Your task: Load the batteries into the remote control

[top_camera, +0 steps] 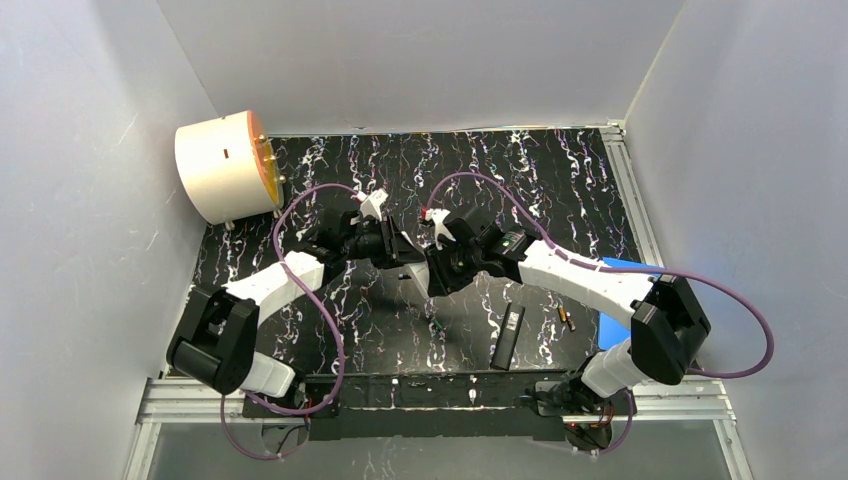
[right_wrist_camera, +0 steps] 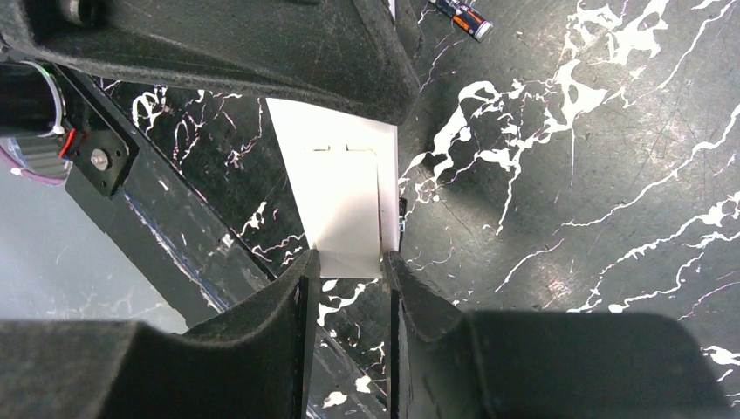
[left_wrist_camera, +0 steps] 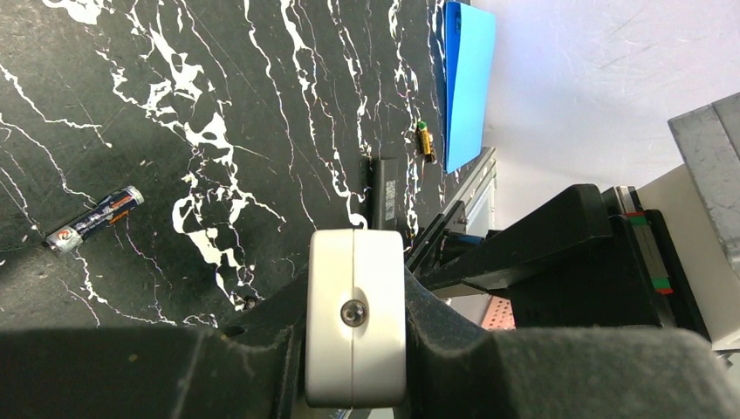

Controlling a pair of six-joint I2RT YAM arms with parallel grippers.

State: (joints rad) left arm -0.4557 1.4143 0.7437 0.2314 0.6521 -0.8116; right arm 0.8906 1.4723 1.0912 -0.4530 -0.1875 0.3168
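- The white remote control (right_wrist_camera: 345,201) is held over the middle of the bench (top_camera: 560,190). Its long axis runs roughly far to near, from one end effector to the other, and a broad flat face is turned up toward the right wrist camera
- The left end effector (top_camera: 398,256) is clamped on one end of the remote
- The right end effector (right_wrist_camera: 349,260) is clamped on the other end, with a dark finger pressed against each long edge
- The remote is a thin slab of smooth matte white plastic with straight edges and a faint notched seam across its face
- A black-and-orange battery (left_wrist_camera: 96,218) lies flat on the bench, diagonal in the left wrist view, with its silver cap toward the lower left
- A green-and-gold battery (left_wrist_camera: 425,140) lies just beside the edge of a blue sheet (left_wrist_camera: 467,78), with its long axis roughly along that edge
- A black bar (top_camera: 508,335) lies flat near the right arm's base, with its long axis running near to far and slightly tilted
- The bench top is glossy black with white marble veining, and metal rails run along its near and right edges
- A white drum with an orange face (top_camera: 225,165) fills the far left corner, and pale walls close in three sides
- The widest open stretch of bench lies beyond the end effectors, toward the back wall
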